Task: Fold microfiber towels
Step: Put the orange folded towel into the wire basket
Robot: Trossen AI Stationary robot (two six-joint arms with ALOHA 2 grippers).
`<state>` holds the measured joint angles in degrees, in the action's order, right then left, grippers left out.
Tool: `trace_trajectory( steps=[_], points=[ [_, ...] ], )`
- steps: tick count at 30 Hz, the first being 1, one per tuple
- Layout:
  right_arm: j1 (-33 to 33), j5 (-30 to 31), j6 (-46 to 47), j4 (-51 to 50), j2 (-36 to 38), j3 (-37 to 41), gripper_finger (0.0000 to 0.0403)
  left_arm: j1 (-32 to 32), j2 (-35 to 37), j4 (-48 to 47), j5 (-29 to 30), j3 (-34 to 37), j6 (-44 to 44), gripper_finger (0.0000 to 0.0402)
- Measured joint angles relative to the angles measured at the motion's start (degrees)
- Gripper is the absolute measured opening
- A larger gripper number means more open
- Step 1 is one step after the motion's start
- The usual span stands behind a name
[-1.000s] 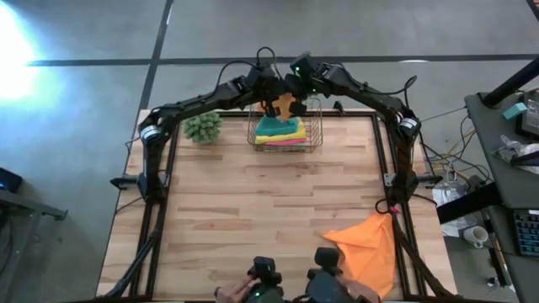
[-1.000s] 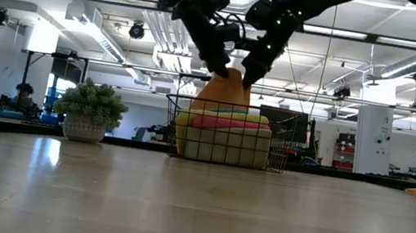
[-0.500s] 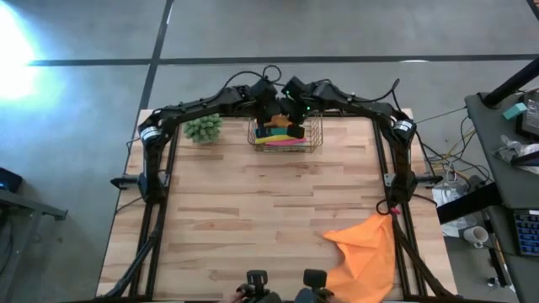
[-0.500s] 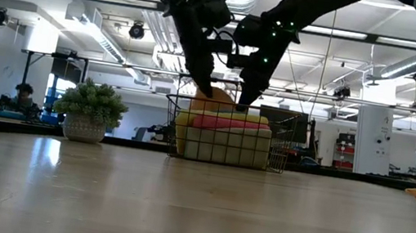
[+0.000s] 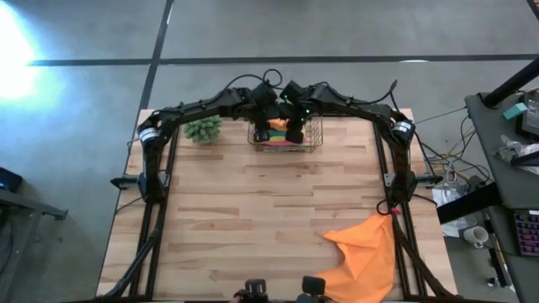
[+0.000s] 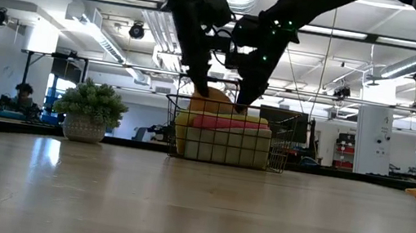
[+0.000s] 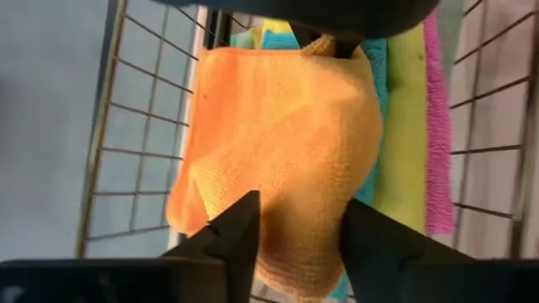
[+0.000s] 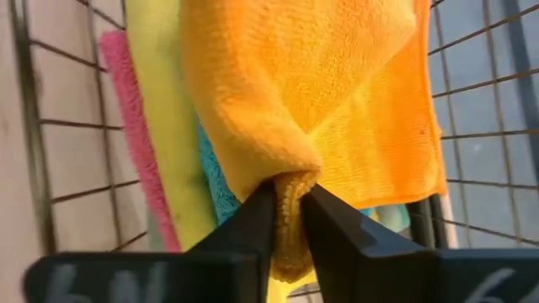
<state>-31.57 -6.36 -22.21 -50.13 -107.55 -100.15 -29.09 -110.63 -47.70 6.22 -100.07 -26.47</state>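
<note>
Both arms reach down into the square wire basket (image 5: 286, 135) at the far edge of the wooden bench (image 5: 253, 210). The folded orange microfiber towel (image 7: 278, 160) rests on the coloured stack inside. The left pincer (image 7: 290, 231) stands apart above it; the right pincer (image 8: 286, 223) pinches a bunched fold. I'd let go gently, then lift straight up, clear of the wires.

**Counted at the desk**

One wire basket (image 5: 286, 135) sits at the far edge, holding a stack of folded towels: one orange (image 7: 278, 160) on top, then one teal (image 8: 215, 181), one yellow (image 8: 164, 109) and one pink (image 8: 118, 93) edge showing. One more orange towel (image 5: 366, 244) lies loose. One plant ball (image 5: 203, 127). Two arms.
</note>
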Motion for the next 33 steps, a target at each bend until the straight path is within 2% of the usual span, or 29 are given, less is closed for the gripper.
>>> trace_trajectory(
  steps=[6,13,16,21,23,27,31,33],
  points=[
    [0.62,-0.89,0.21,-6.08,0.62,-3.46,0.0105,1.29,2.90,-2.46,-0.34,-0.30,1.29,0.0180],
    [0.73,-2.57,-0.11,-14.09,1.68,-10.63,0.0124,1.73,7.99,-4.60,0.46,-1.14,1.18,0.0185],
    [0.67,-2.51,-1.18,-12.88,1.77,-12.93,0.0125,1.51,9.85,-6.06,1.05,-1.02,3.16,0.0185],
    [0.40,-8.60,-1.33,-3.57,0.97,-12.43,0.0114,1.67,12.03,-7.72,0.31,0.18,6.72,0.0185],
    [0.35,-9.17,-1.06,-0.35,0.22,-11.75,0.0109,1.58,12.34,-8.04,0.35,1.03,7.60,0.0185],
    [0.33,-9.19,-0.86,1.72,-2.09,-10.03,0.0096,1.71,13.63,-8.40,0.26,5.84,10.20,0.0185],
    [0.33,-9.84,-0.24,1.90,-4.96,-9.45,0.0080,1.71,16.63,-5.60,0.26,14.48,12.40,0.0185],
    [0.33,-12.12,-0.27,1.89,-6.44,-9.41,0.0070,1.69,19.03,-2.46,0.35,19.34,14.33,0.0185]
  ],
)
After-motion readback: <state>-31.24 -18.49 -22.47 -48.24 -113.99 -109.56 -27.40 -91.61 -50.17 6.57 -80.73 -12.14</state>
